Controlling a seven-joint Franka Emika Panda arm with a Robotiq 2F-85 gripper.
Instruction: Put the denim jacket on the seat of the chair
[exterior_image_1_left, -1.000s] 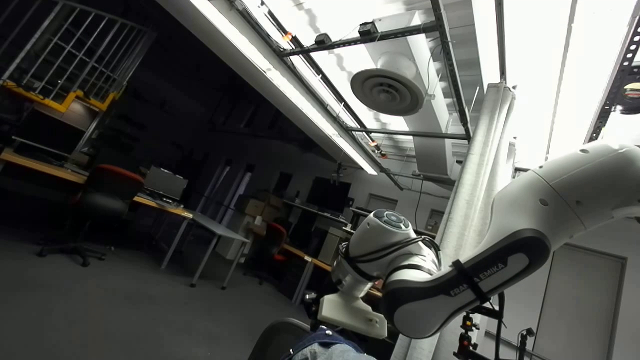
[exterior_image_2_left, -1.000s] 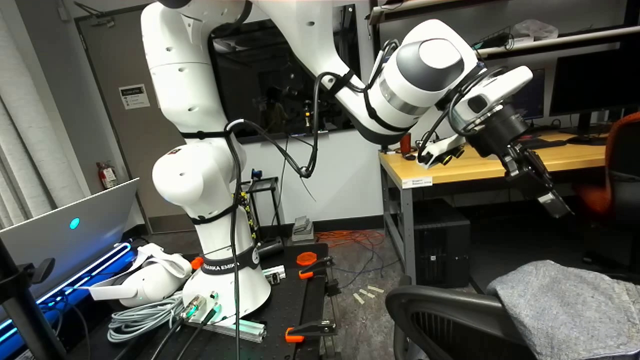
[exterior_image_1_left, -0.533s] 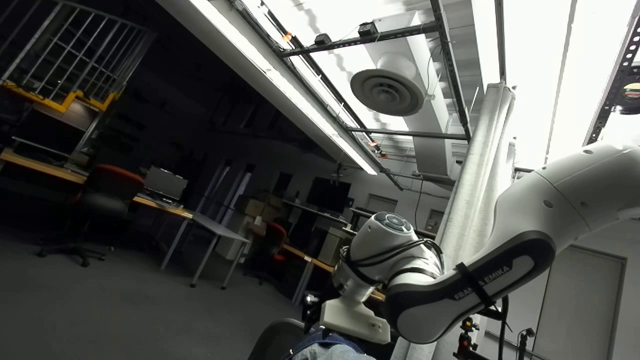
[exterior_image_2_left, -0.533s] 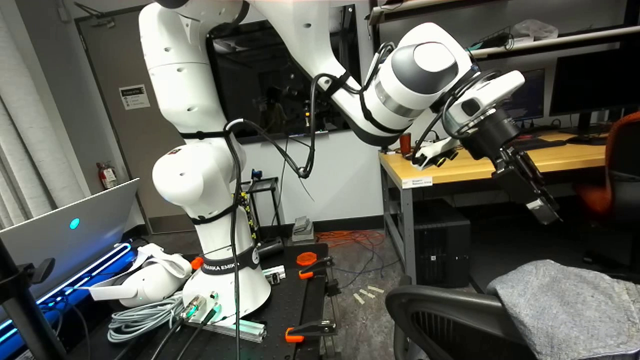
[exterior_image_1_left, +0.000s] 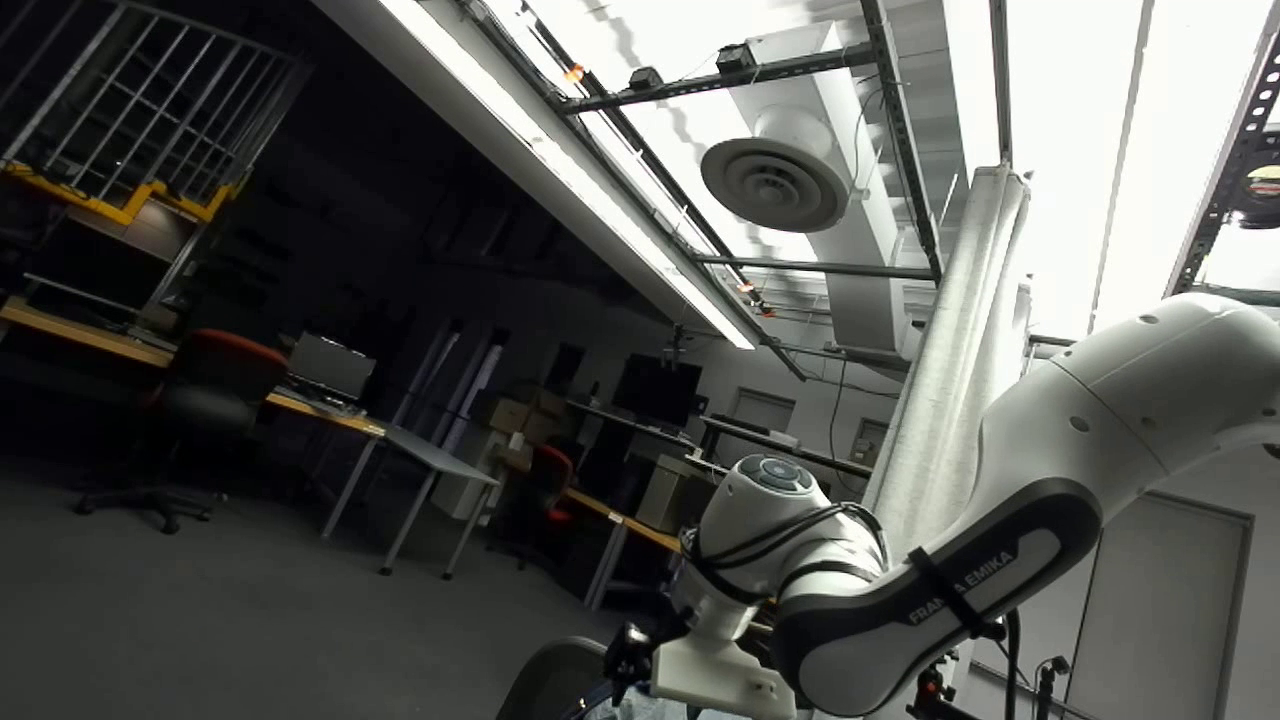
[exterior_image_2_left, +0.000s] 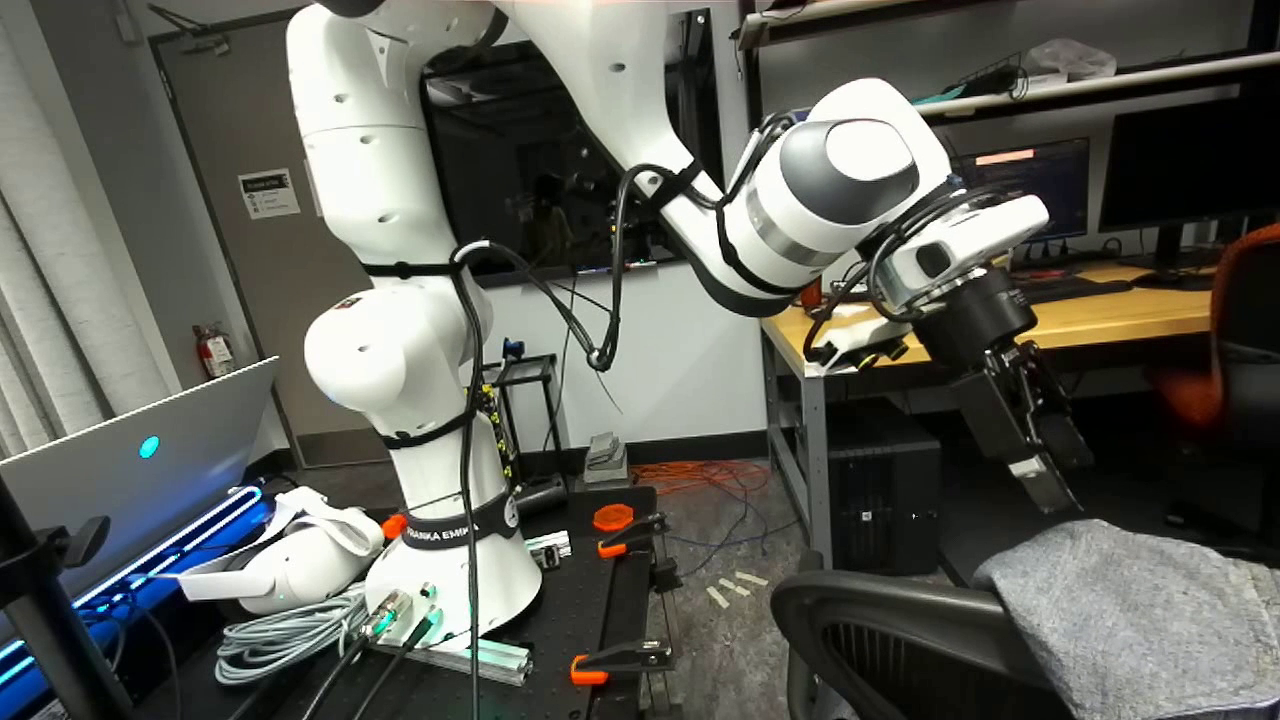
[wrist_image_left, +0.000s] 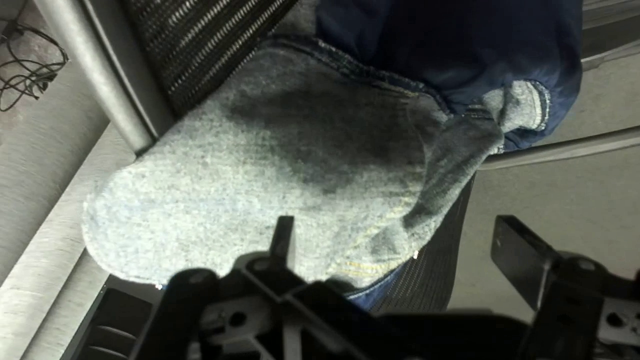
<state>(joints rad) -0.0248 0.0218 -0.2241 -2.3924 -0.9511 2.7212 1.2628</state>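
Denim jacket (wrist_image_left: 240, 195) looks draped over the chair back (exterior_image_2_left: 890, 598), below the fingers (wrist_image_left: 525, 255), which are spread wide with nothing held. In the wrist view one cloth edge shows between them, so I'd guess straight down, then pinch.

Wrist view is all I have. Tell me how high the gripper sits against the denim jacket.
Observer: In an exterior view, the gripper ends just above the upper edge of the denim jacket; how far apart they are in depth, I cannot tell.
Operator: Now give me its slant.
Observer: In an exterior view it points downward, leaning away from the robot's base.
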